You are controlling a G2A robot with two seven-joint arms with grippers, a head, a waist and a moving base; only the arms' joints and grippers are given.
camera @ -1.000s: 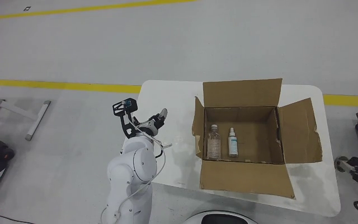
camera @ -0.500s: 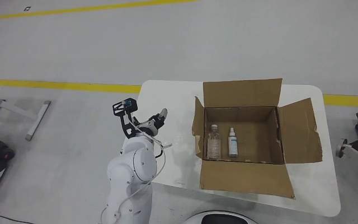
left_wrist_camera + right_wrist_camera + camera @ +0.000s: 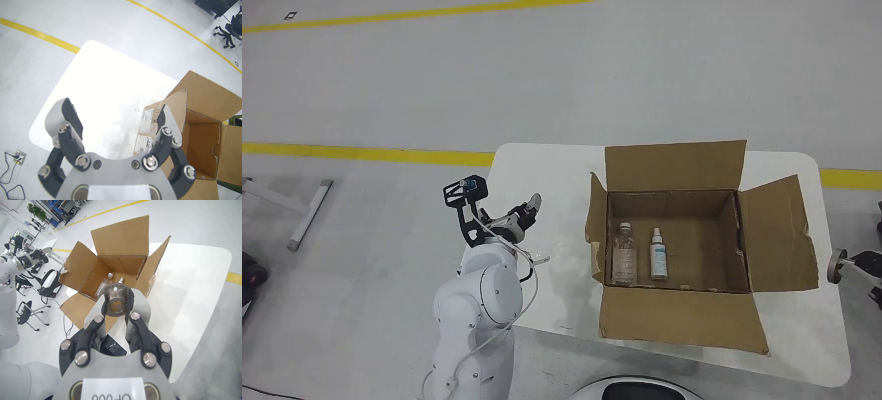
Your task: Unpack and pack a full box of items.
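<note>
The right gripper point(image 3: 116, 299), clamped on a short flanged steel ring point(image 3: 115, 308), has edged in at the top view's right edge, probably bringing the ring to pack. The left gripper point(image 3: 113, 113) stays parted at centre-left. Beyond them, the open brown cardboard box point(image 3: 674, 165) holds a clear plastic bottle point(image 3: 624, 256) beside a slim white spray bottle point(image 3: 658, 255).

Lighting was bright and even, from overhead, in all three views. The white round-cornered table top point(image 3: 105, 85) was washed out to near pure white in the left wrist view, with a hazy pale patch of glare beside the brown cardboard box point(image 3: 204, 144). The box interior sat in soft shade, and shadows inside were faint. The grey metal ring point(image 3: 115, 314) in the right gripper point(image 3: 117, 300) showed pale highlights. The yellow floor lines point(image 3: 37, 34) bowed in the left wrist view, a wide-angle distortion that grew toward the edges.
</note>
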